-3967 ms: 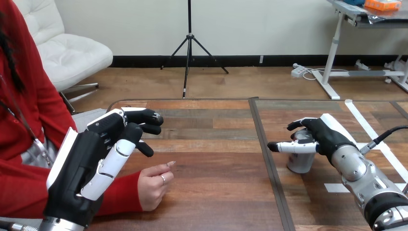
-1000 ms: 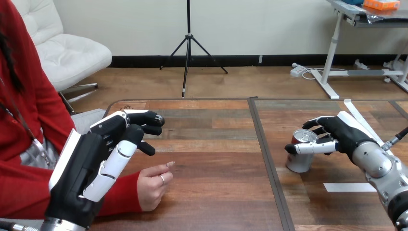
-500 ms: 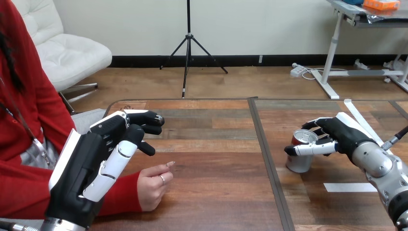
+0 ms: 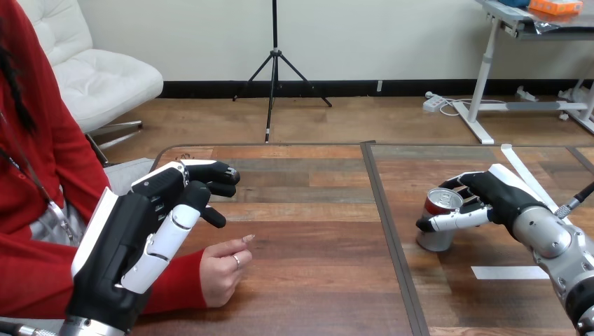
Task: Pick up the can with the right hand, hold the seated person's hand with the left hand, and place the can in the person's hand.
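Note:
A silver can (image 4: 436, 225) with a red top stands right of the table's dark seam, upright. My right hand (image 4: 499, 197) is open round it, not yet closed on it: the thumb crosses its front and the fingers reach behind it. My left hand (image 4: 143, 234) hangs raised at the near left, fingers relaxed and loosely bent, holding nothing. Just past it and lower, the person's hand (image 4: 223, 269) with a red sleeve rests on the table, loosely curled and apart from my left hand.
A dark seam (image 4: 392, 238) runs front to back across the wooden table. White tape strips (image 4: 508, 272) lie on the table near my right arm. The table's far edge (image 4: 280, 145) is a rounded dark rim.
Over the last second my right thumb has dropped lower across the can's front and the can has stayed still. My left hand and the person's hand have stayed put.

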`<act>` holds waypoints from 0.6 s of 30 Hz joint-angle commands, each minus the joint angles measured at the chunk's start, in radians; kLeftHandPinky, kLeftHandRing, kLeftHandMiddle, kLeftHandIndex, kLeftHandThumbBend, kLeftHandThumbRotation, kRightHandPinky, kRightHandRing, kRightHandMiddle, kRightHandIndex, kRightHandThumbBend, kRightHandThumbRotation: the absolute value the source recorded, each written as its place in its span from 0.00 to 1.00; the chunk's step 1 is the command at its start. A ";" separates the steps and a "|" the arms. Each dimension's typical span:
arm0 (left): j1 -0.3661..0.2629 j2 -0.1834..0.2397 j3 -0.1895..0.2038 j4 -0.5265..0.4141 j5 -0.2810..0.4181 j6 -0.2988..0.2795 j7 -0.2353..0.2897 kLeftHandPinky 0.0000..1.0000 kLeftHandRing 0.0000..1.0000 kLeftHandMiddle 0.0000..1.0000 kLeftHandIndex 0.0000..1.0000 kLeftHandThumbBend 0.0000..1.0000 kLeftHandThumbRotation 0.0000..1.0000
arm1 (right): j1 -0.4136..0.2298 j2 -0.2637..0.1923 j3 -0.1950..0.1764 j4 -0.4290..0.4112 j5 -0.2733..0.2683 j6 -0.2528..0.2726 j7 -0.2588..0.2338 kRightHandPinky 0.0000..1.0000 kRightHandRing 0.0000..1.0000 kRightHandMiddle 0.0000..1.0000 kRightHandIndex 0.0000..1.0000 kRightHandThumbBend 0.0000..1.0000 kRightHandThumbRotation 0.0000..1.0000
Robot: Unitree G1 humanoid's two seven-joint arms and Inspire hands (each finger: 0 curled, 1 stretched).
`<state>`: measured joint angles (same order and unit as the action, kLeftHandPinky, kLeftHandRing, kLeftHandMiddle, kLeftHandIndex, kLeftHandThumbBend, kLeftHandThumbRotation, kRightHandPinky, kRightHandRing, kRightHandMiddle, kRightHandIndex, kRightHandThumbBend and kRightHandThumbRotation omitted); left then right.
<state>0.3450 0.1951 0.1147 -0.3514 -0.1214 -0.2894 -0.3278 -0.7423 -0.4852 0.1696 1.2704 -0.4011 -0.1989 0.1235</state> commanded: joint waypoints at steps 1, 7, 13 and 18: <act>-0.042 0.013 -0.004 -0.006 0.002 -0.011 0.004 0.51 0.69 0.69 0.63 0.62 0.84 | -0.067 -0.025 0.013 -0.046 -0.009 -0.018 -0.014 0.65 0.71 0.73 0.75 1.00 0.26; -0.044 0.011 -0.002 0.000 -0.005 -0.017 0.001 0.51 0.69 0.69 0.63 0.63 0.84 | -0.059 -0.020 0.018 -0.044 -0.011 -0.025 -0.025 0.61 0.66 0.69 0.71 1.00 0.19; -0.041 0.011 0.000 0.000 -0.015 -0.017 -0.003 0.51 0.69 0.70 0.63 0.61 0.84 | -0.053 -0.012 0.027 -0.041 -0.019 -0.024 -0.045 0.57 0.62 0.65 0.68 0.98 0.13; -0.041 0.010 0.001 -0.001 -0.011 -0.022 0.000 0.52 0.69 0.70 0.63 0.61 0.84 | -0.046 -0.005 0.030 -0.040 -0.022 -0.028 -0.067 0.54 0.58 0.62 0.65 0.93 0.06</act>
<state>0.3450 0.1951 0.1148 -0.3514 -0.1205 -0.2895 -0.3282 -0.7423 -0.4853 0.1891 1.2703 -0.4151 -0.2029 0.0997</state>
